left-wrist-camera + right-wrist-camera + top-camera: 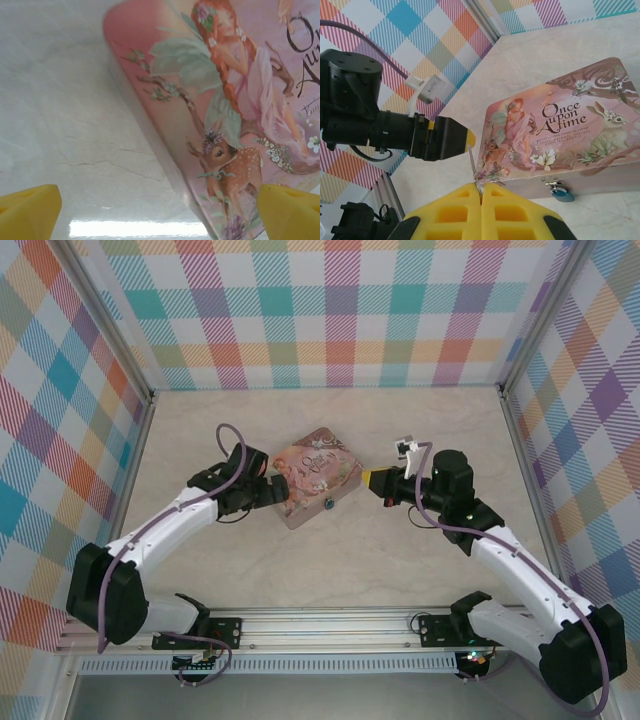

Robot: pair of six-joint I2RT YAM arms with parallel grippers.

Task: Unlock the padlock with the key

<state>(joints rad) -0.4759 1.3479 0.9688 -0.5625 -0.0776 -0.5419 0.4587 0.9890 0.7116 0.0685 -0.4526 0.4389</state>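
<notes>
The right gripper (pixel 481 192) is pinched shut on the key (pixel 472 161), a thin sliver standing up from its fingertips at lower centre; the padlock (pixel 562 193) hangs on the front face of the tin (pixel 560 120), lower right, well apart from the key; the blade probably needs aligning with the keyhole, unseen here; the left gripper (pixel 160 210) gapes wide, holding nothing, astride the tin's edge, so the tin may slide.

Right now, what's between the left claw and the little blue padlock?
The pink tin, in the top view: the left claw is at one corner, the padlock hangs on its front wall.
</notes>
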